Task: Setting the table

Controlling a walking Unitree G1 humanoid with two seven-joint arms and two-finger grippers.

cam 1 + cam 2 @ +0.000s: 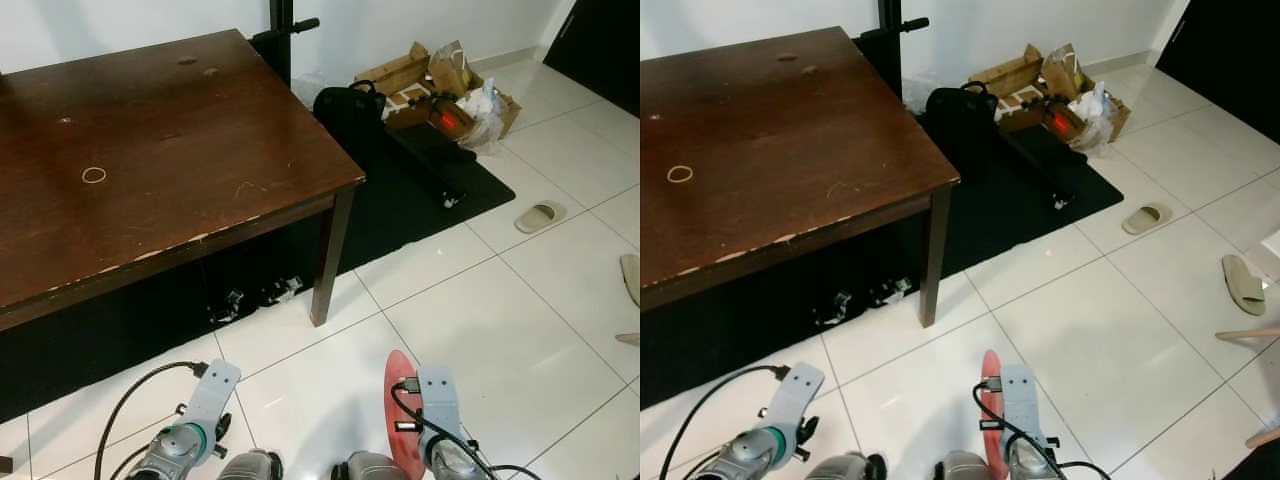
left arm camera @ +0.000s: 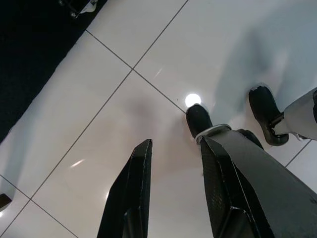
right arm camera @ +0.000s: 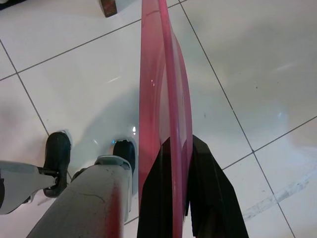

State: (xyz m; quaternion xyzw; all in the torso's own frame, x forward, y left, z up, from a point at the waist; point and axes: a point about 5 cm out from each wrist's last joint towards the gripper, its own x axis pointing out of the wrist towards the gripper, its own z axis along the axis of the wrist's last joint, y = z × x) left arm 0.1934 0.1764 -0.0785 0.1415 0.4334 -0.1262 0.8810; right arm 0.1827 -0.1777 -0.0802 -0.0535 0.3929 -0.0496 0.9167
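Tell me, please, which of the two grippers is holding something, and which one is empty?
The right gripper holds something: its black fingers are shut on the edge of a red plate, carried edge-on above the floor tiles. The left gripper is open with nothing between its fingers.

Your red plate (image 3: 166,99) is glossy, thin-rimmed and held on edge, almost vertical, with its rim clamped between the two black fingers of the right gripper (image 3: 184,193), low beside the robot's right side above the white tiled floor. Your table (image 1: 200,130) is dark brown wood, scuffed along its near edge, with one small ring (image 1: 94,175) lying on its top. The plate sits well apart from it.
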